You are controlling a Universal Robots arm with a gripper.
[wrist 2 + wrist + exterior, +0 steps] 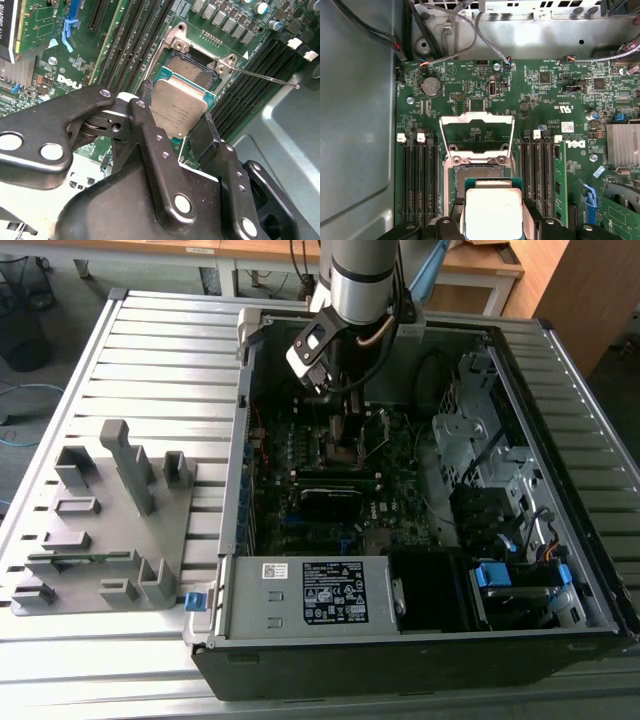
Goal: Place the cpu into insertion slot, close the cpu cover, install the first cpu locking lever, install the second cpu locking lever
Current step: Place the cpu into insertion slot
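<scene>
Silver-grey cpu (177,112): pinched in the hand, flat metal top facing the wrist cameras in both wrist views.
Hand (176,114): clamped on the cpu and reaching down into the case (232,520) in the exterior view.
Fingers (210,137): black, one on each of two opposite edges of the chip, with the top face left clear.
Socket (192,70): right under the hand and just beyond its fingertips. It's open with the grey contact field bare, and the chip looks to be hanging over it rather than seated.
Cover (477,118): swung up past the socket, beyond the hand, green board showing through its window.
Lever (265,78): thin wire rod sticking out from the socket's corner, off to one side of the hand.
Weight: light, I'd say, just a small flat plate.
Stiffness: rigid, so it shouldn't flex in the grip.
Slip: smooth metal and thin edges leave the fingers little to bite on.
Fragility: high underneath, and the socket contacts are delicate too.
Hold: by the edges only, kept level.
</scene>
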